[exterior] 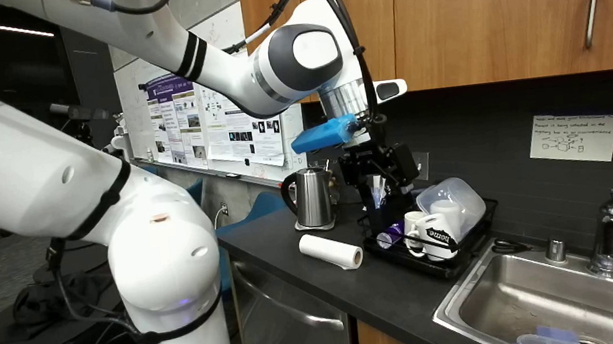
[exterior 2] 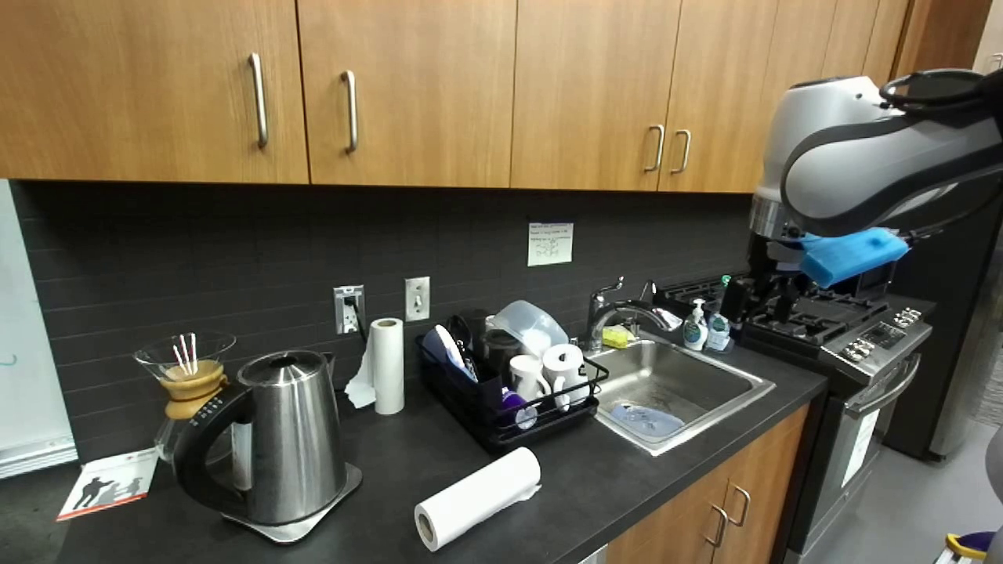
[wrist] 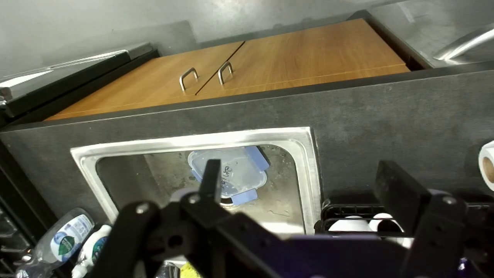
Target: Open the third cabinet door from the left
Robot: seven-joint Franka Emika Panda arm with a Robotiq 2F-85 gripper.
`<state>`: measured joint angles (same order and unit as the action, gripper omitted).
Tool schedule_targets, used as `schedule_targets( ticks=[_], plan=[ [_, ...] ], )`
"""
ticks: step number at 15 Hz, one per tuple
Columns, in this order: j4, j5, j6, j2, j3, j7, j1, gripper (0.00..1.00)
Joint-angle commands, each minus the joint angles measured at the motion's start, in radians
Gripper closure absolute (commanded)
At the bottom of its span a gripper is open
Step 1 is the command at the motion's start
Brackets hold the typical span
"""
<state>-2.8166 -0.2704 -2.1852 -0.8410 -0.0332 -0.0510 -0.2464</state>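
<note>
The upper wooden cabinet doors are closed. The third door from the left (exterior 2: 592, 86) has a short metal handle (exterior 2: 655, 147) at its lower right. A closed door above the paper note (exterior: 495, 15), with its handle (exterior: 591, 16) at the right, appears to be the same one. My gripper (exterior: 382, 187) points down, below the upper cabinets and apart from their handles. It also shows in an exterior view (exterior 2: 758, 305). In the wrist view its fingers (wrist: 299, 166) are wide apart with nothing between them. The wrist view does not show the upper doors.
A dish rack (exterior 2: 486, 431) with mugs, a sink (exterior 2: 752, 392) with faucet (exterior 2: 607, 313), a kettle (exterior 2: 294, 439) and a paper roll (exterior 2: 478, 497) are on the counter. Lower cabinet doors (wrist: 301, 58) are closed. A stove (exterior 2: 831, 329) stands beyond the sink.
</note>
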Motion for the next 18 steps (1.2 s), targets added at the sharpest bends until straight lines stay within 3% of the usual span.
schedule_targets(
  ticks=[1, 11, 18],
  plan=[
    [0.003, -0.005, 0.005, 0.000, -0.006, -0.005, 0.007, 0.00],
    [0.023, -0.001, -0.071, 0.000, -0.002, -0.031, 0.007, 0.00],
    [0.034, -0.007, -0.348, 0.002, 0.024, -0.147, -0.059, 0.00]
  ],
)
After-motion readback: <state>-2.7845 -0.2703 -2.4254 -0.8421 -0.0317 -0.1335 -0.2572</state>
